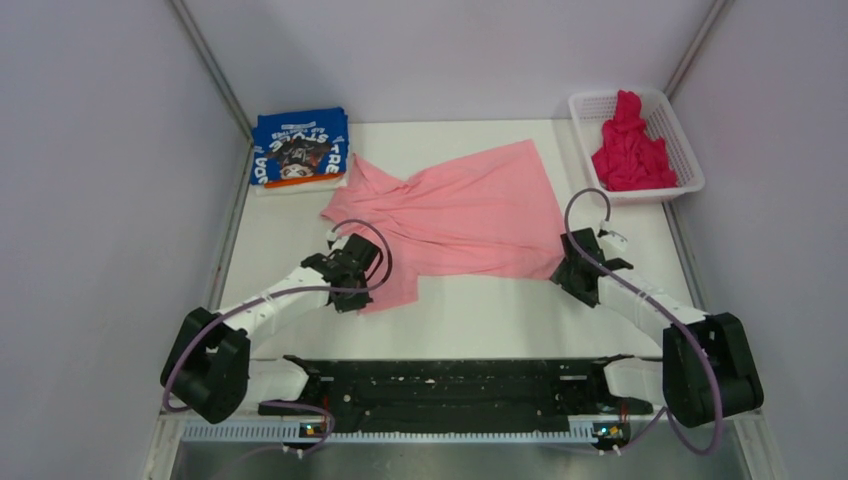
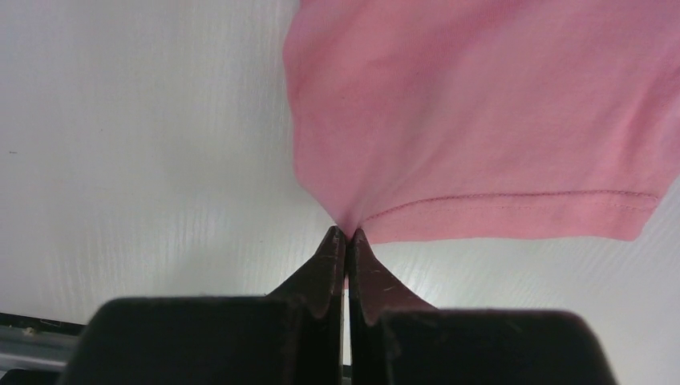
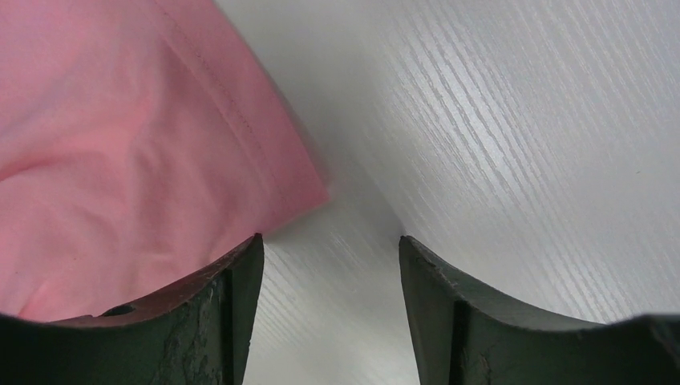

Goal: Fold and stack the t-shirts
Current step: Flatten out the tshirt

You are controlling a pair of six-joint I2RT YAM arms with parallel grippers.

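The light pink t-shirt [image 1: 460, 210] lies spread and rumpled across the middle of the table. My left gripper [image 1: 362, 272] is shut on its near left edge; in the left wrist view the tips [image 2: 346, 235] pinch the cloth beside the hemmed edge [image 2: 481, 144]. My right gripper [image 1: 562, 270] is open at the shirt's near right corner, with the pink hem corner [image 3: 144, 152] just ahead of the left finger and nothing between the jaws. The blue t-shirt [image 1: 300, 147] lies folded at the back left. The magenta t-shirt [image 1: 630, 150] is bunched in the basket.
The white mesh basket [image 1: 588, 105] stands at the back right. Grey walls close in the table on the left, back and right. A black rail [image 1: 450, 385] runs between the arm bases at the near edge.
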